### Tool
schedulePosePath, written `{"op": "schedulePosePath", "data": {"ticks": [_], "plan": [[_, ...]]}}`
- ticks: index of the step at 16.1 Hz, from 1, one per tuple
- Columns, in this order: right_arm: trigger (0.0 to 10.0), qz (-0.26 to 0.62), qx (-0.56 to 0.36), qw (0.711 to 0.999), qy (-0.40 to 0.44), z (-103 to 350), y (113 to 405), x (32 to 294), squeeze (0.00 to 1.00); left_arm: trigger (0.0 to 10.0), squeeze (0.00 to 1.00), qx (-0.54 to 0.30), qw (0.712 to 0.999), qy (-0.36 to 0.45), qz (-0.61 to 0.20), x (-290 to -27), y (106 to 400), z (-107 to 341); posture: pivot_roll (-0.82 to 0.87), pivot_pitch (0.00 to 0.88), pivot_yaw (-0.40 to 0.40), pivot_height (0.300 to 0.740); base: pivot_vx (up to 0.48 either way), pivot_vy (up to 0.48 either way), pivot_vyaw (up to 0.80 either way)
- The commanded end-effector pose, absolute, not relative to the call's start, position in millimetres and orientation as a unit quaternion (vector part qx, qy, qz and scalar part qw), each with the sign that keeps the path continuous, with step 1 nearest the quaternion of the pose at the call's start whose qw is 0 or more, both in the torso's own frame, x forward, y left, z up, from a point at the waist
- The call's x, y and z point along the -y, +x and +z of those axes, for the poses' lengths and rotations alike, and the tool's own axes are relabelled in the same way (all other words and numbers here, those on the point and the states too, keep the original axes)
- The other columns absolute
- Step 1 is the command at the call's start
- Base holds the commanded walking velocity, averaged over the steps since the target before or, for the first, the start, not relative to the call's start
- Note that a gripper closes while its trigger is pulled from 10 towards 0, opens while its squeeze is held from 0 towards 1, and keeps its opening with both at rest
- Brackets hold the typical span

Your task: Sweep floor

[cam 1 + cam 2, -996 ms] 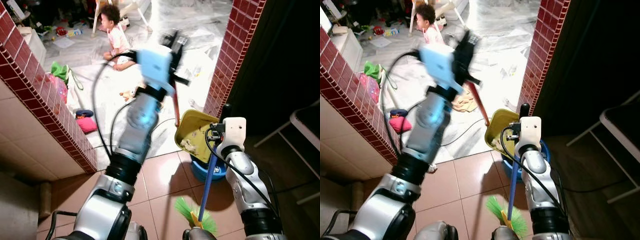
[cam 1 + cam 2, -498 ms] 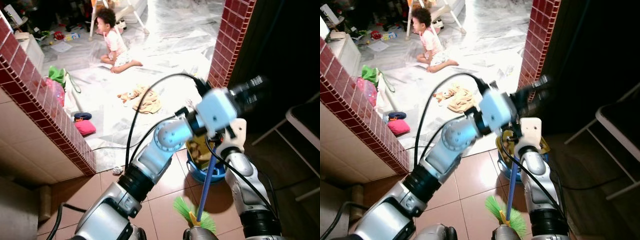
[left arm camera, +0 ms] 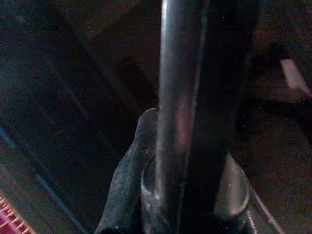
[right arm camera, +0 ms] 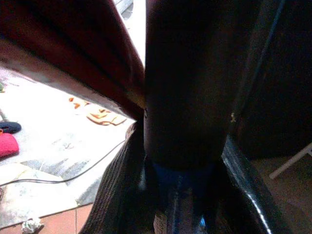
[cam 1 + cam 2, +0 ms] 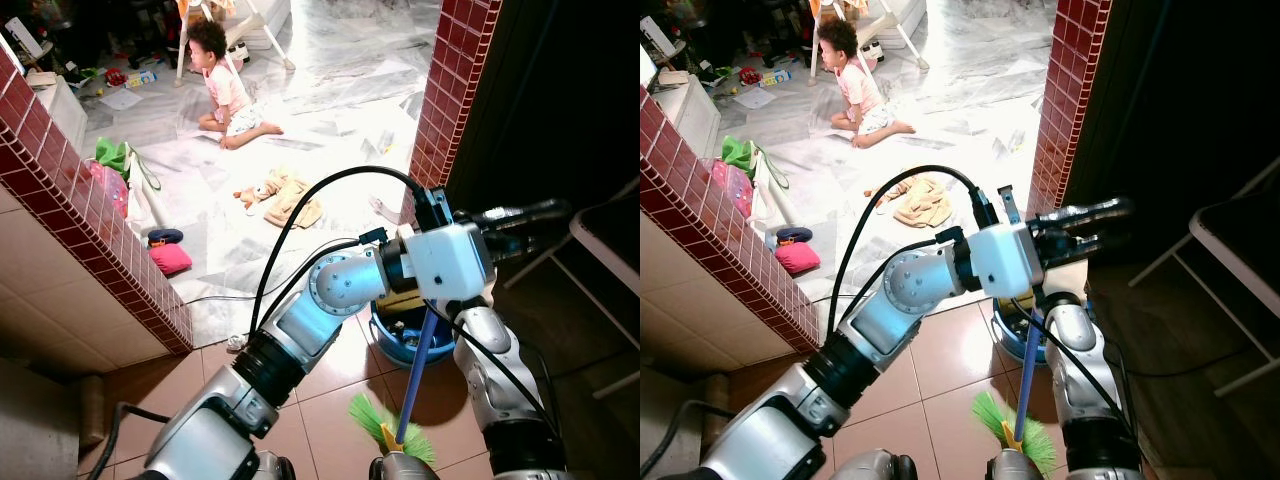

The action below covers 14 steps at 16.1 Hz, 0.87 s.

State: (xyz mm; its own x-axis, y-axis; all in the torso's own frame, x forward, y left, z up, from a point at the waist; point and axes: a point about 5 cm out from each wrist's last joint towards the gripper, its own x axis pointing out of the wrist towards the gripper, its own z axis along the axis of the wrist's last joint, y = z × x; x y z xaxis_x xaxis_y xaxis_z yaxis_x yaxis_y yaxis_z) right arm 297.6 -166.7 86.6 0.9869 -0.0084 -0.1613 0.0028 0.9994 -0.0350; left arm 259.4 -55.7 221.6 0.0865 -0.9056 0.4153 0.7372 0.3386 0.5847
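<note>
Tiled floor below, broom clamped between right jaws.

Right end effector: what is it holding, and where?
The right end effector grips the broom on its blue handle, high above the green bristles.
</note>
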Motion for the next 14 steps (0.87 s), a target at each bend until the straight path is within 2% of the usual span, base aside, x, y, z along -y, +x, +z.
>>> {"op": "schedulePosePath", "data": {"ticks": [1, 3, 5, 7, 10, 12, 14], "plan": [[10.0, 0.016, -0.063, 0.998, -0.018, 95, 304, 157, 0.0, 10.0, 0.0, 0.412, 0.719, 0.113, -0.548, 58, 259, 243, -0.13, 0.043, 0.099, 0.74, 0.0, 0.0, 0.0], [10.0, 0.021, -0.061, 0.998, -0.019, 94, 307, 155, 0.0, 10.0, 0.0, 0.406, 0.795, 0.049, -0.448, 35, 293, 274, -0.11, 0.027, 0.078, 0.74, 0.0, 0.0, 0.0], [10.0, 0.028, -0.063, 0.997, -0.02, 93, 310, 153, 0.0, 10.0, 0.0, 0.402, 0.831, 0.005, -0.384, 13, 312, 299, -0.1, 0.019, 0.065, 0.74, 0.0, 0.0, 0.0], [10.0, 0.037, -0.061, 0.997, -0.022, 94, 315, 149, 0.0, 10.0, 0.0, 0.422, 0.853, -0.022, -0.305, -21, 329, 328, -0.08, 0.014, 0.052, 0.74, 0.0, 0.0, 0.0], [10.0, 0.044, -0.062, 0.997, -0.021, 93, 317, 145, 0.0, 10.0, 0.0, 0.437, 0.863, 0.015, -0.254, -46, 335, 338, -0.07, 0.012, 0.045, 0.74, 0.0, 0.0, 0.0], [10.0, 0.047, -0.063, 0.997, -0.018, 92, 318, 145, 0.0, 10.0, 0.0, 0.415, 0.885, 0.038, -0.206, -73, 342, 330, -0.06, 0.008, 0.031, 0.74, 0.0, 0.0, 0.0], [10.0, 0.052, -0.067, 0.996, -0.017, 89, 319, 144, 0.0, 10.0, 0.0, 0.375, 0.907, 0.055, -0.183, -86, 348, 307, -0.05, 0.0, 0.021, 0.74, 0.0, 0.0, 0.0]]}}
